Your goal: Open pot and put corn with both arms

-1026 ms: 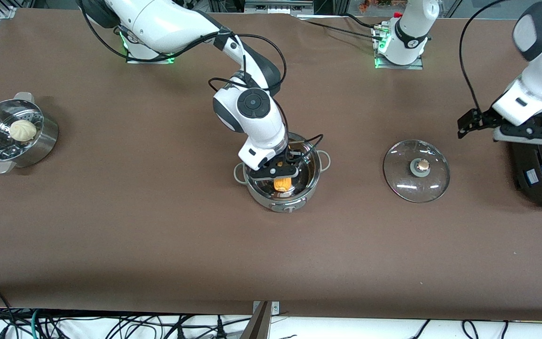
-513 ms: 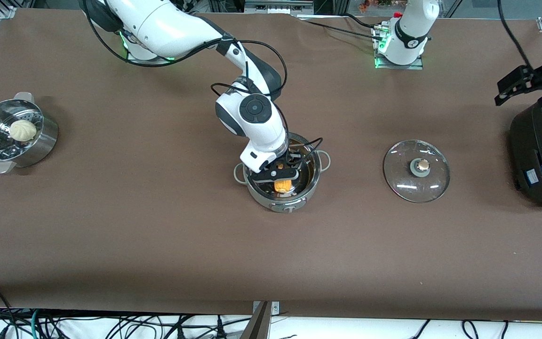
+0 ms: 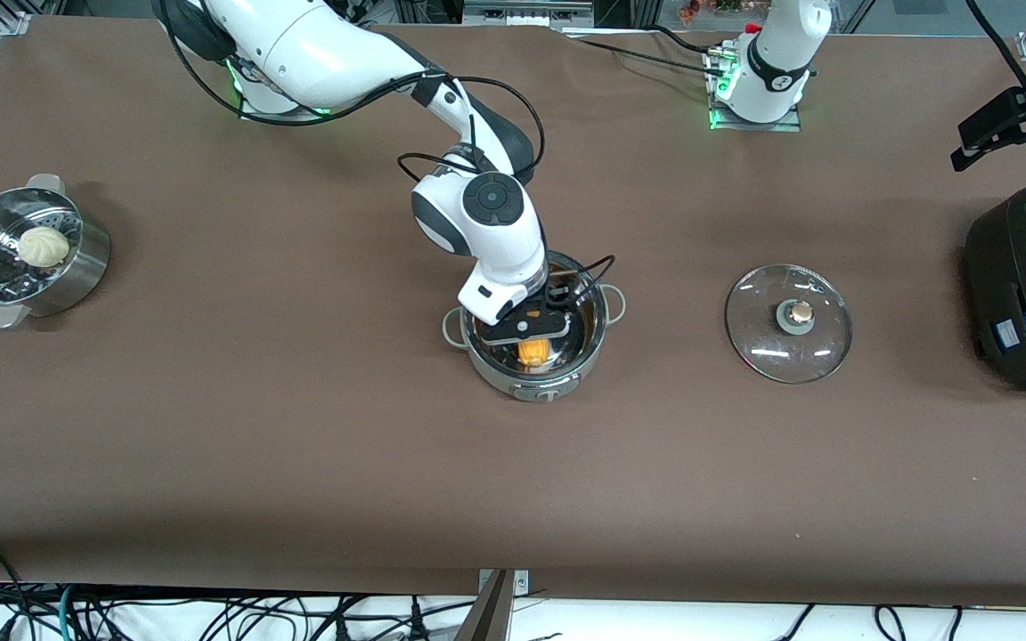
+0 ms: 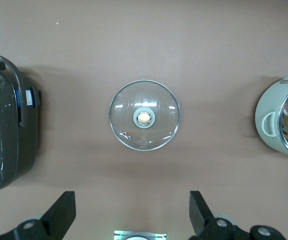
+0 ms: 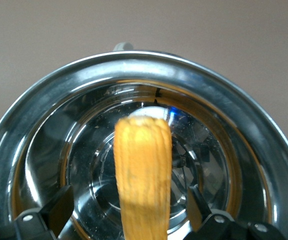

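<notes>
The steel pot (image 3: 591,349) stands open mid-table. The yellow-orange corn (image 3: 533,351) lies inside it, also seen in the right wrist view (image 5: 144,165). My right gripper (image 3: 534,333) is down in the pot's mouth, open, its fingers (image 5: 58,210) standing apart on either side of the corn with gaps. The glass lid (image 3: 789,322) lies flat on the table beside the pot, toward the left arm's end. My left gripper (image 3: 985,142) is open and empty, high over the table's edge above the rice cooker; its view looks down on the lid (image 4: 144,115).
A large black rice cooker (image 3: 1025,294) stands at the left arm's end. A perforated steamer basket (image 3: 77,267) with a white bun (image 3: 43,246) stands at the right arm's end. The pot's wall (image 4: 271,120) shows in the left wrist view.
My left arm has lifted up and away from the rice cooker toward its base side. My right gripper has opened in the pot; the corn stays in the pot.
</notes>
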Controlling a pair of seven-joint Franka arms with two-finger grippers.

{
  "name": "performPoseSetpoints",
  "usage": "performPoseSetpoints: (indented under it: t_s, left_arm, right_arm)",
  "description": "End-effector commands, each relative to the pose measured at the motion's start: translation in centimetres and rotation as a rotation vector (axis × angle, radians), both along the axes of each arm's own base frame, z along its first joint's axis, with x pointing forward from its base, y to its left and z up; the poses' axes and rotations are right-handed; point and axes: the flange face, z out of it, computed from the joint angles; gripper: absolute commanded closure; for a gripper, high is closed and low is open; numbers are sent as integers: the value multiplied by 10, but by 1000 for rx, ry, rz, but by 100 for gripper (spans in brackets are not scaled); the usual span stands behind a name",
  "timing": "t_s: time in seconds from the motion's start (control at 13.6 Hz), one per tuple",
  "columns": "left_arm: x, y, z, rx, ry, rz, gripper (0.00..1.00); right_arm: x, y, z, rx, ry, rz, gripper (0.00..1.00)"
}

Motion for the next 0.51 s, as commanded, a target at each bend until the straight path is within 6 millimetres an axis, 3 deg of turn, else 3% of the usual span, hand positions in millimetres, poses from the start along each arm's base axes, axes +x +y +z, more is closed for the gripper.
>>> performPoseSetpoints:
  t_s: [0.0,0.22,0.44]
  left_arm:
    - [4,5,4,-16,7,18,0]
    - [5,5,4,-16,7,18,0]
    - [4,1,4,-16,7,12,0]
  right_arm:
    - [7,0,13,-4,-34,7,0]
    - [27,-41,64,-83,-20,40,0]
    - [45,-102,124,-173,21,88,0]
